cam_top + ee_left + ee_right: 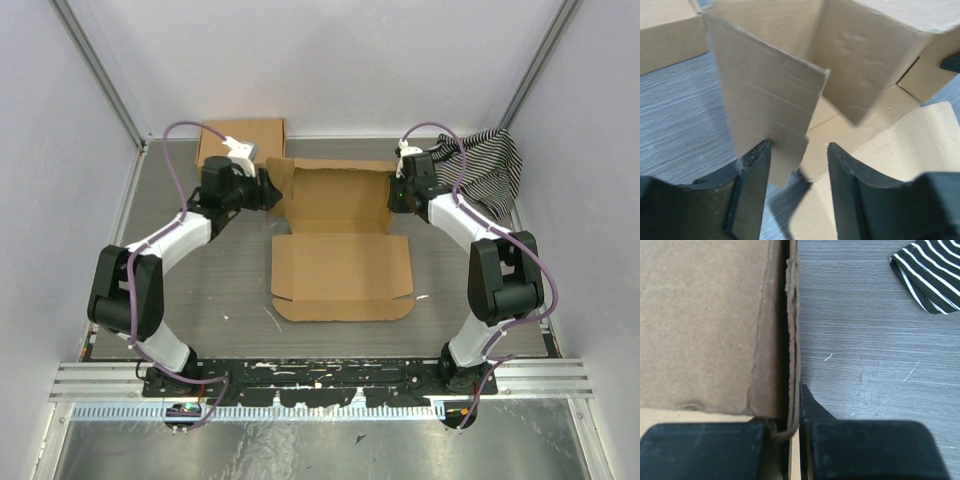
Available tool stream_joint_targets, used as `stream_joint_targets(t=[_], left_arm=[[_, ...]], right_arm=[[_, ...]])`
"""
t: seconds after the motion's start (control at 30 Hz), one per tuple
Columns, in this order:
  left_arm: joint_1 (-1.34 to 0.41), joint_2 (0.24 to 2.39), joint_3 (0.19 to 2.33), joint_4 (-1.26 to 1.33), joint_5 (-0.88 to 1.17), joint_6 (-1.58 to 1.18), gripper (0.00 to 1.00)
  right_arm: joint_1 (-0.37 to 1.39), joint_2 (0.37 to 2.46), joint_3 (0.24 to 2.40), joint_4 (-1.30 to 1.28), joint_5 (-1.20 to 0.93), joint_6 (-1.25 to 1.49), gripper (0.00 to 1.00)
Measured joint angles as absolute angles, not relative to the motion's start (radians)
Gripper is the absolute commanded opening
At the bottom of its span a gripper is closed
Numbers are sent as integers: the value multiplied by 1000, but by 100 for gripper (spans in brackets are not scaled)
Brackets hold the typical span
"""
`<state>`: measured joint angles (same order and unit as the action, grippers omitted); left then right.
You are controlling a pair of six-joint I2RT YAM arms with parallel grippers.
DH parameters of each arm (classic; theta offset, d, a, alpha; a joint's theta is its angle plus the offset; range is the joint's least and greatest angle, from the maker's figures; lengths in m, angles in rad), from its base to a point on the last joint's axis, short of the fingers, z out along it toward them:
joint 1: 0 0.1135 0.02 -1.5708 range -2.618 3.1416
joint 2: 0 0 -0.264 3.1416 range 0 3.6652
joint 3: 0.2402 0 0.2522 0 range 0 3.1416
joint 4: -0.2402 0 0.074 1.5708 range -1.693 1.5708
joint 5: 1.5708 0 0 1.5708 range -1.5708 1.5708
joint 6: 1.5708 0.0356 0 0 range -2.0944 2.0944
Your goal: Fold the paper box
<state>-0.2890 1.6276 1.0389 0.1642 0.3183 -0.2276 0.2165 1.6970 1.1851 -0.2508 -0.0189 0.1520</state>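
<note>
— Top external first: where does the paper box (340, 265) lie?
— In the middle of the table (200, 290). Its long axis runs far to near: the flat lid panel points toward the near edge, and the tray end with raised walls sits at the far side.
— Your left gripper (797, 150)?
— Jaws spread wide, astride the lower corner of an upright side flap, not clamped on it.
— And your right gripper (795, 412)?
— Pinched tight on the tray's right wall.

Striped cloth (492, 168) lies crumpled on the table (200, 295), far right.
</note>
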Motion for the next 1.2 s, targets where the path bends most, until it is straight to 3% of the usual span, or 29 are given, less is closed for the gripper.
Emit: stream_joint_targets(t=[0.3, 0.67, 1.2], left_arm=[[16, 1690, 1041, 353, 658, -424, 58], [-9, 1795, 1001, 649, 884, -652, 55], [-113, 1856, 987, 804, 955, -777, 49]], right_arm=[[155, 1757, 1242, -290, -185, 112, 3], [155, 1757, 1252, -324, -215, 106, 3], [155, 1761, 1271, -337, -215, 106, 4]])
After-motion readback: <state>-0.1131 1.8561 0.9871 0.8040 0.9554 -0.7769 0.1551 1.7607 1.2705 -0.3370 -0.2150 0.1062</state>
